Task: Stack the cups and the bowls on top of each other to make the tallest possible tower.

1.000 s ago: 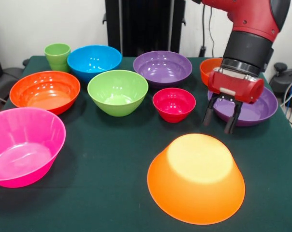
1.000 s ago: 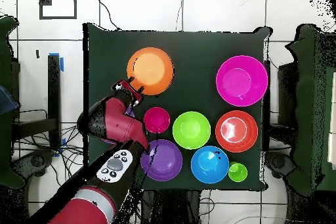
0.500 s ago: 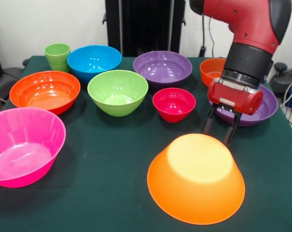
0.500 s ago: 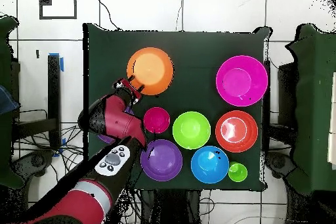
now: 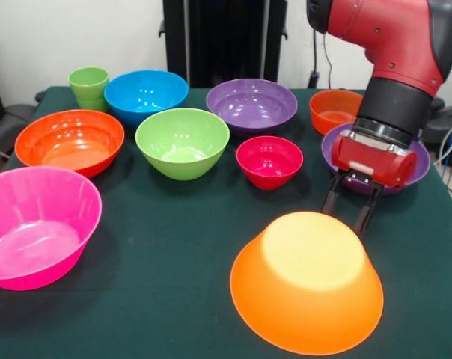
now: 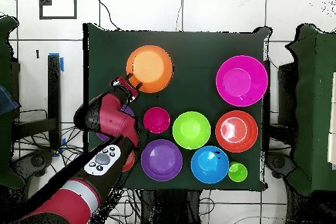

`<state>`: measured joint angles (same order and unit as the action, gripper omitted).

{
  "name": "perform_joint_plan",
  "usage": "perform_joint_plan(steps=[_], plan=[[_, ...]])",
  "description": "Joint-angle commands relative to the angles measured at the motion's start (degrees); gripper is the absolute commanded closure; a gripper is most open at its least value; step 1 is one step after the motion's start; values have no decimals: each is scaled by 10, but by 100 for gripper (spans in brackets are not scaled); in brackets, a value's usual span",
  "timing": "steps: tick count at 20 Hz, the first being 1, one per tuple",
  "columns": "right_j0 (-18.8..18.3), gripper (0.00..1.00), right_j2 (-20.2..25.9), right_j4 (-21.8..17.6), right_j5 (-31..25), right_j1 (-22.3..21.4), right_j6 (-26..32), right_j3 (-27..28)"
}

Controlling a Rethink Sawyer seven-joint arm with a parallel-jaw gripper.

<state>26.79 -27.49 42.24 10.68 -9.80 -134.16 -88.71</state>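
Upturned orange bowl (image 5: 307, 283) sits alone at table (image 5: 166, 299) front, base up. Gripper (image 5: 351, 212) hangs just behind its far rim, fingers (image 5: 331, 196) spread apart, grasping nothing, tips at bowl's edge. Behind gripper: purple bowl (image 5: 417, 161), small red-orange bowl (image 5: 332, 109). Beyond upturned bowl: magenta-red bowl (image 5: 269, 160), green bowl (image 5: 182, 142), second purple bowl (image 5: 251, 104), blue bowl (image 5: 145, 94), light-green cup (image 5: 89, 86); pink bowl (image 5: 35, 226) well apart.

Front view looks low and close across the table (image 5: 166, 247); overhead looks straight down on it whole.
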Motion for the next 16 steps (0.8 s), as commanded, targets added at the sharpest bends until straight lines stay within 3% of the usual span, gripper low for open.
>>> perform_joint_plan(steps=[1, 16], plan=[[10, 0, 25, 40, -48, 53, -63, 49], [44, 0, -40, 101, -87, 83, -70, 51]])
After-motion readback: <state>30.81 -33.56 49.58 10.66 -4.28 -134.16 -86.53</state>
